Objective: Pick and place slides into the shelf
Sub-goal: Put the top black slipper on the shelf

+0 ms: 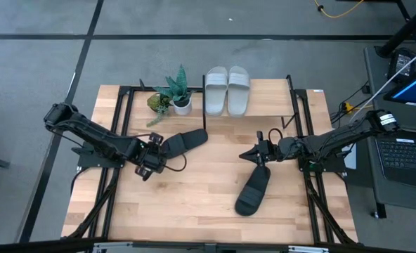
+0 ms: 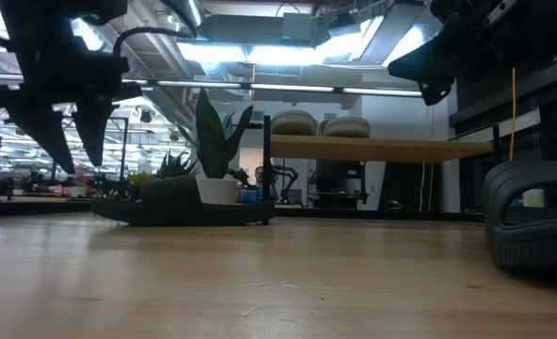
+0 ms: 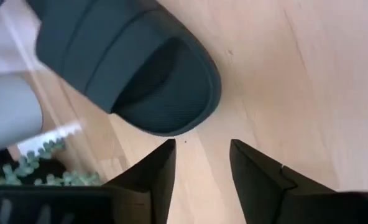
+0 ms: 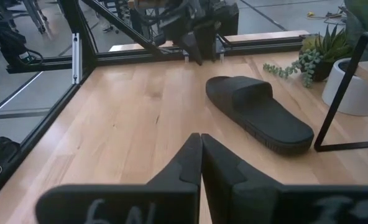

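Two pale grey-white slides (image 1: 227,90) stand side by side on the shelf's wooden top board (image 1: 268,105), and show there in the low view too (image 2: 318,123). One black slide (image 1: 184,142) lies flat on the table, strap end toward my left gripper (image 1: 154,156). That gripper is open and hovers just short of the slide's end (image 3: 171,118), touching nothing. The other black slide (image 1: 254,191) lies nearer the front edge, also seen in the low view (image 2: 533,221). My right gripper (image 1: 246,156) is shut, raised above the table beside that slide's far end.
Two small potted plants (image 1: 171,98) stand at the shelf's left end, close behind the first black slide. Black metal frame rails (image 1: 120,133) run along both table sides. Bare wooden tabletop (image 1: 194,197) lies between the two black slides.
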`<state>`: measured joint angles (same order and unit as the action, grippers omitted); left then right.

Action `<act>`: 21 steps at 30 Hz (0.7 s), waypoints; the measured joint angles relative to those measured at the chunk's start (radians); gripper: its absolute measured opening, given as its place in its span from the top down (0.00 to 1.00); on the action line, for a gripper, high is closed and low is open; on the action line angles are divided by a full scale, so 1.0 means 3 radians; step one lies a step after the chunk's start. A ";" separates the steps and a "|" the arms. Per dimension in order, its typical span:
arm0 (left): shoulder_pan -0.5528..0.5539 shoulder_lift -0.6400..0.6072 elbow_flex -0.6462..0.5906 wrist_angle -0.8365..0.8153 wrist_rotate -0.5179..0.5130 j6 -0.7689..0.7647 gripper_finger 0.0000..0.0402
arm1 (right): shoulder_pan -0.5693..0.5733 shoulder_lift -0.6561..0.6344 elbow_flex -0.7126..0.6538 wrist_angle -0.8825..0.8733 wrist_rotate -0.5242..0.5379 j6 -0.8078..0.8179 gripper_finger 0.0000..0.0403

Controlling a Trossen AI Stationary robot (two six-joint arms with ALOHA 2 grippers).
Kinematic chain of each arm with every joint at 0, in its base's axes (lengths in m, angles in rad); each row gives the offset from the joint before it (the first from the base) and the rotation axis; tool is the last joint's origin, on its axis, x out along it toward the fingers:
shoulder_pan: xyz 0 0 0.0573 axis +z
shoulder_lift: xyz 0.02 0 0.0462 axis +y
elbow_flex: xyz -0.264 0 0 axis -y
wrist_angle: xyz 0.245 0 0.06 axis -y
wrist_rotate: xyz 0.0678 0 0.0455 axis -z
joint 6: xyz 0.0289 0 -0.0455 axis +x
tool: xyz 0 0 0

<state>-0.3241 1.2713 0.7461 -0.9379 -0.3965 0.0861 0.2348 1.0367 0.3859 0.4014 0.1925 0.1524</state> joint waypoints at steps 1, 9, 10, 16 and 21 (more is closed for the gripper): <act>0.0000 0.0000 -0.0034 0.0025 0.0000 0.0074 0.64 | 0.0000 0.0000 0.0000 -0.0001 0.0000 0.0000 0.97; 0.0001 0.0003 -0.0266 0.0439 -0.0266 0.0560 0.64 | 0.0000 0.0000 0.0000 -0.0004 0.0000 -0.0009 0.97; 0.0009 0.0003 -0.0266 0.0453 -0.0278 0.0589 0.64 | 0.0000 0.0000 0.0000 -0.0004 0.0000 -0.0008 0.97; 0.0078 0.0055 -0.0266 0.0464 -0.0039 0.0707 0.64 | 0.0000 0.0000 0.0000 -0.0007 0.0000 -0.0011 0.97; 0.0085 0.0239 -0.0266 0.0468 -0.0038 0.0748 0.67 | 0.0001 0.0001 0.0000 -0.0011 0.0000 -0.0022 0.97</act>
<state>-0.2985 1.3431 0.6662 -0.7975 -0.4080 0.3103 0.2352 1.0370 0.3859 0.3980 0.1925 0.1459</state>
